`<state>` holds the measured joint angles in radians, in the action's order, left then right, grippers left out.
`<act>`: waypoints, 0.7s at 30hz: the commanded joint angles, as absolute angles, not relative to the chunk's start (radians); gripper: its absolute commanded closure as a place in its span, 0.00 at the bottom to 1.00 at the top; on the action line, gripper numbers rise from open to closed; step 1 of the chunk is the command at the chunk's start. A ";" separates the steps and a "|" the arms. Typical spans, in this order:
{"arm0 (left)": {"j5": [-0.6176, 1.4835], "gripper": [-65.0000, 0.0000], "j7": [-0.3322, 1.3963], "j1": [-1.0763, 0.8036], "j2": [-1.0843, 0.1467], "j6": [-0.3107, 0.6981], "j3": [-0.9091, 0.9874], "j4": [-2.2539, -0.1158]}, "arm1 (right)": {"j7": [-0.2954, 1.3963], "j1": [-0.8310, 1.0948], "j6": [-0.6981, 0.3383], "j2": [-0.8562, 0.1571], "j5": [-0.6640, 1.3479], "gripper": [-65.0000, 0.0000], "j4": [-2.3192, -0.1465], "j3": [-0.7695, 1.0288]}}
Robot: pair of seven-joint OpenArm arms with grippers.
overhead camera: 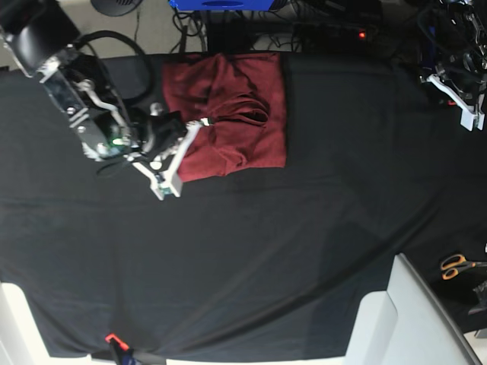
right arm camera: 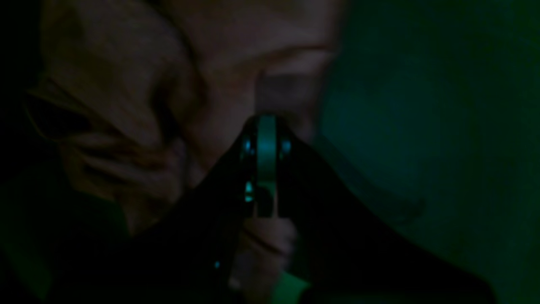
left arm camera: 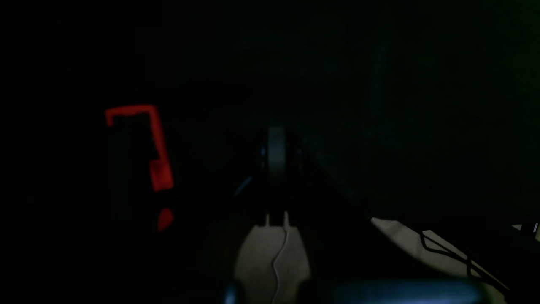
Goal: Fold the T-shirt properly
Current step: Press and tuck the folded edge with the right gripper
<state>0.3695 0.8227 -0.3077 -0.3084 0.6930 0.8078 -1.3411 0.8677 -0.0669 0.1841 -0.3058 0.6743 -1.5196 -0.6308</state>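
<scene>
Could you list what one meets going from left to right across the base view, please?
Right arm's gripper → T-shirt → left arm's gripper, with the scissors lying below it near the right edge.

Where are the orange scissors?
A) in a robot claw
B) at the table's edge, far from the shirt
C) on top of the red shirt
B: in the base view the scissors lie at the edge of the black table, well away from the shirt, and neither gripper holds them.
</scene>
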 commanded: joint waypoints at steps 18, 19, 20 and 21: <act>0.381 1.00 0.809 -0.309 -0.329 0.698 0.814 -1.354 | 0.849 -0.097 0.183 -0.242 0.674 0.99 -1.463 -0.625; 0.381 1.00 0.809 -0.309 -0.329 0.698 0.814 -1.354 | 0.849 -0.097 0.183 -0.237 0.674 0.99 -1.455 -0.625; 0.381 1.00 0.809 -0.311 -0.329 0.698 0.814 -1.354 | 0.848 -0.097 0.183 -0.237 0.674 0.99 -1.455 -0.625; 0.381 1.00 0.809 -0.311 -0.329 0.698 0.814 -1.354 | 0.848 -0.099 0.183 -0.236 0.674 0.99 -1.455 -0.625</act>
